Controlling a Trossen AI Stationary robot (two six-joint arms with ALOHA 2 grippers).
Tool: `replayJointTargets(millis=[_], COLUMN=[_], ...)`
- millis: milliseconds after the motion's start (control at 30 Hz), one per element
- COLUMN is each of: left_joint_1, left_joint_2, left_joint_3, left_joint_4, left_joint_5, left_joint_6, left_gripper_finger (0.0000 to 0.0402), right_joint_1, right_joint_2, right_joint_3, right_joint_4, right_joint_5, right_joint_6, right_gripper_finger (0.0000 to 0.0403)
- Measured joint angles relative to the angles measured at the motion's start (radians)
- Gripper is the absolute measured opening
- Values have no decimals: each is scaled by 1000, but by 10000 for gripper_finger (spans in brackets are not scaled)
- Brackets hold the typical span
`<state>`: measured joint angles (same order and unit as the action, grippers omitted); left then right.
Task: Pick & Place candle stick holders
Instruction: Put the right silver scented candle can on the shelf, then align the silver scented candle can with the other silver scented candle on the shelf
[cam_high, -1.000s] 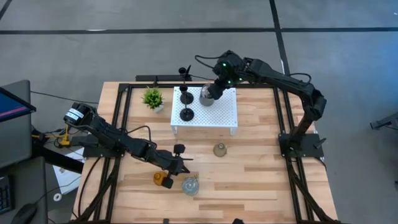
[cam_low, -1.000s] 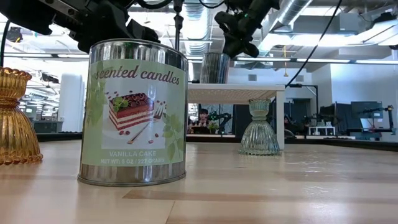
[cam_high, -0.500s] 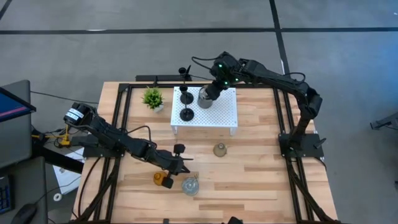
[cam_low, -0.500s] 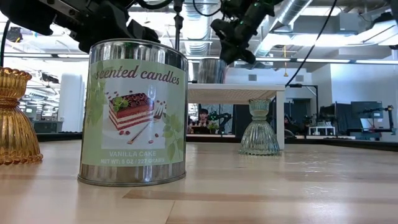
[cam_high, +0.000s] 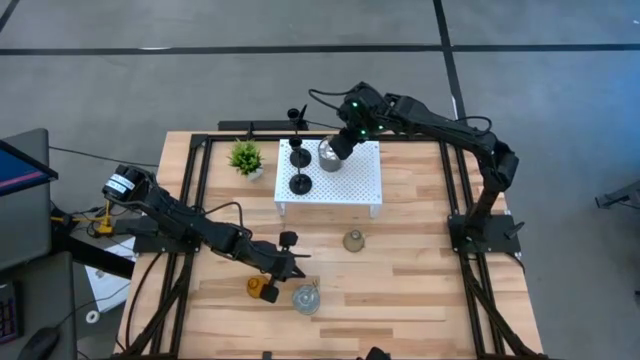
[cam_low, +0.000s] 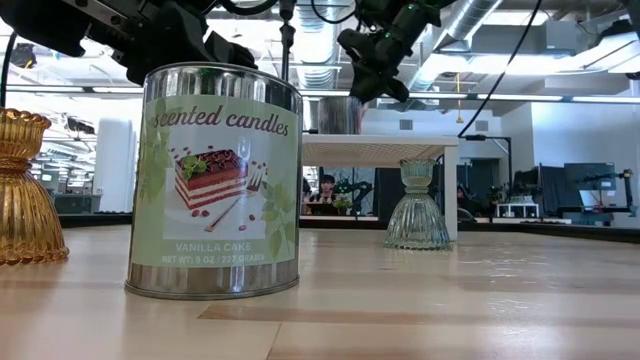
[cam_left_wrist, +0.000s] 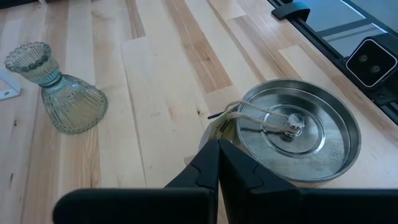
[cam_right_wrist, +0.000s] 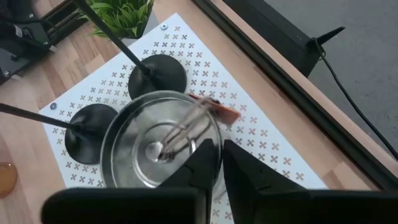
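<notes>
Both arms are dark, slim and jointed, with black cables looping loosely along their links. The right arm (cam_high: 440, 122) carries small green lights near its wrist, and the left arm (cam_high: 190, 228) has a white-banded black cylindrical motor housing at its base end.

— What can't you make out?
— The amber holder (cam_low: 22, 190) is cut by the low view's left edge.
— And the right gripper (cam_right_wrist: 214, 163)?
— Its fingers cover part of the tin's (cam_right_wrist: 163, 143) rim.

Two black sticks (cam_high: 298, 168) and a tin (cam_high: 328, 152) on the stand; amber (cam_high: 261, 288), bell (cam_high: 353, 240), second tin (cam_high: 306, 298) on wood.
</notes>
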<state>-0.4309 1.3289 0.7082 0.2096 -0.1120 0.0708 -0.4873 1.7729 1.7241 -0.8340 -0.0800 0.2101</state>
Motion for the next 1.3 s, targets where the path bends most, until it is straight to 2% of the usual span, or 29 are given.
replayJointTargets(millis=[400,600,767,1067,1300], left_joint_1=[0,0,0,0,0], left_joint_2=[0,0,0,0,0], left_joint_3=[0,0,0,0,0], left_joint_4=[0,0,0,0,0], left_joint_5=[0,0,0,0,0], left_joint_6=[0,-1,0,0,-1], left_gripper_finger=[5,5,5,5,5], right_joint_1=[-4,-14,-2,171,411], right_joint_2=[-10,-93,-213,-385,-433], right_joint_3=[-1,-1,-1,0,0], right_joint_4=[-6,-23,-36,-187,-301], right_joint_5=[1,1,-1,16,279], right_joint_6=[-1,-1,11,27,101], right_gripper_finger=[54,63,63,63,42])
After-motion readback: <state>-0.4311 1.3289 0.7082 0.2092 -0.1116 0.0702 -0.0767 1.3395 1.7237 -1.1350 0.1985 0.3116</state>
